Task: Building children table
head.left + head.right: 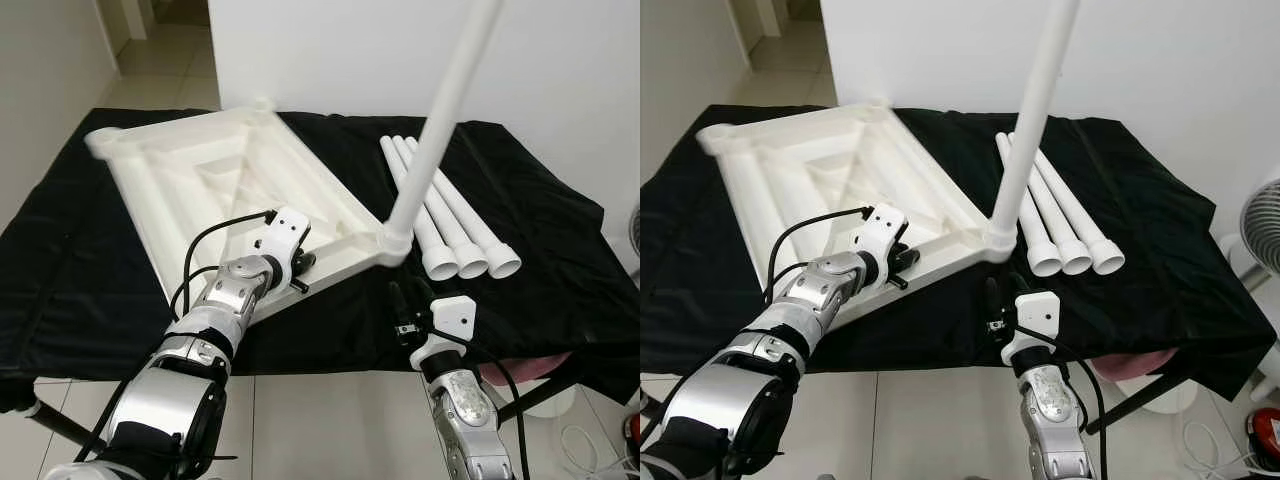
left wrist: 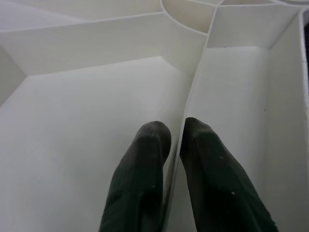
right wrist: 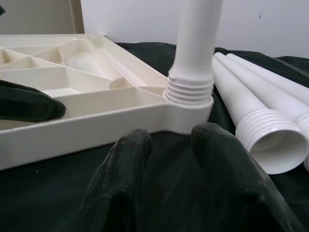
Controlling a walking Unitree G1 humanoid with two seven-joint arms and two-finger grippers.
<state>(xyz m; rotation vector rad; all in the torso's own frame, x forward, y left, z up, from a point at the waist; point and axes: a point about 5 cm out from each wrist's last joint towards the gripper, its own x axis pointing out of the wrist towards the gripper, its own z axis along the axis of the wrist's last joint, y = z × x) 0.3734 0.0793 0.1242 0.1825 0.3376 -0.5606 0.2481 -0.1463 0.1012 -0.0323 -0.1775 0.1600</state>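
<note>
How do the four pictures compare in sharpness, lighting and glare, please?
Eye views: fairly sharp except for the motion-blurred tabletop, evenly lit; the white tabletop is nearly washed out against the black cloth. Left wrist view: the left gripper's fingertips are soft, the ribs pale. Right wrist view: the near fingers blur; the screwed-in leg is crisp.

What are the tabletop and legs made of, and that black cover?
Tabletop: looks like moulded plastic, matte off-white, thin ribs underneath. Screwed-in leg and three loose legs: likely the same plastic, hollow tubes with moulded threads. Black cover: looks like woven fabric, creased and draping.

Black cloth (image 1: 70,270), white fan (image 1: 1262,225)
</note>
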